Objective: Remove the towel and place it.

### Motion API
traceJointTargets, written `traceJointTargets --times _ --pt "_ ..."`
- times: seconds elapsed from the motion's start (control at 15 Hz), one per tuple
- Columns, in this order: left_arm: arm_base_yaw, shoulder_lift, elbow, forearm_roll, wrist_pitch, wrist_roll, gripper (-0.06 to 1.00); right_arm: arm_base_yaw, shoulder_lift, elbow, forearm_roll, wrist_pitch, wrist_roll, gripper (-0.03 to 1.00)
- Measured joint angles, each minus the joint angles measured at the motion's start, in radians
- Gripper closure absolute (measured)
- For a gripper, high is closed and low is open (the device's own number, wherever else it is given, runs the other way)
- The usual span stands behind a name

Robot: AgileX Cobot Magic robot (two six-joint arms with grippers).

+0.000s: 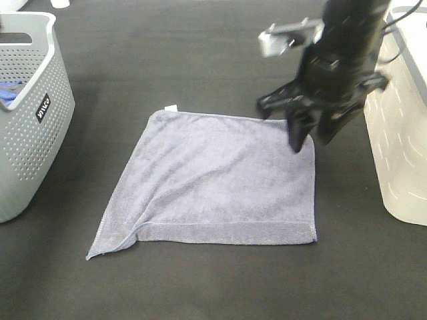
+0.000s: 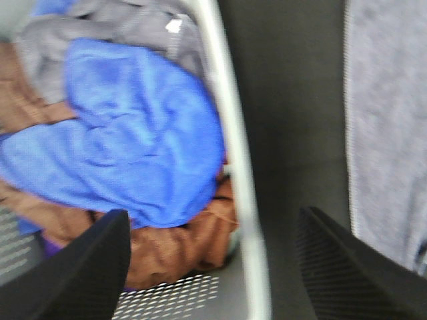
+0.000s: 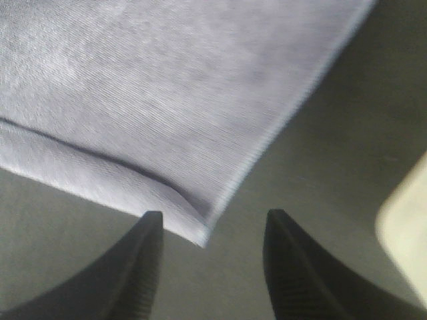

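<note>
On the dark counter (image 1: 200,287), between the grey basket (image 1: 33,133) and the beige bin (image 1: 400,147), the towel (image 1: 220,187) lies spread almost flat; only its near left corner (image 1: 117,243) and a strip along its near edge are folded or creased. The right end effector (image 1: 310,140) hangs over the far right corner with its jaws apart and grips nothing. The left end effector (image 2: 213,215) is also open and empty, above the basket rim, beside the blue cloth (image 2: 127,140). I judge that the towel still needs straightening, so the step is to reach its near right part. The right arm should come down towards the near right corner, jaws kept wide. The left one should avoid the rim.
</note>
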Motion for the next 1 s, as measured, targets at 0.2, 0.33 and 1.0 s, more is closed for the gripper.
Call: traceJointTargets --times 0.2,0.33,1.0 --pt "0.099 -0.016 0.001 0.000 0.001 0.015 0.30 0.005 0.114 0.000 0.006 -0.048 0.038 0.54" --pt "0.143 -0.016 0.001 0.000 0.001 0.022 0.30 0.015 0.150 0.020 0.000 -0.117 0.061 0.54" --pt "0.171 -0.017 0.001 0.002 0.001 0.022 0.30 0.075 0.158 0.255 -0.033 -0.371 0.154 0.54"
